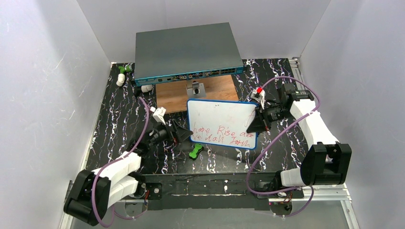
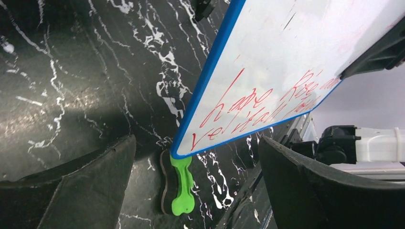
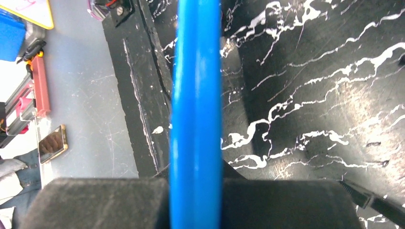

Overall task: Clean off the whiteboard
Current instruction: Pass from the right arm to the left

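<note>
Right gripper point(image 1: 252, 125) clamps the whiteboard point(image 1: 222, 117) by its right edge mid-table; we hold the left gripper point(image 1: 183, 132) wide apart and should straddle the whiteboard's left edge squarely before closing.

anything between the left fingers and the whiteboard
Nothing visible does: the open left gripper faces the whiteboard at its left edge. The green eraser lies flat beside the board's near corner, not between them.

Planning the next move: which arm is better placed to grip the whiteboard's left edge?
Left. The left gripper has its jaws open beside the whiteboard's left edge, while the right gripper is shut on the whiteboard at its edge.
</note>
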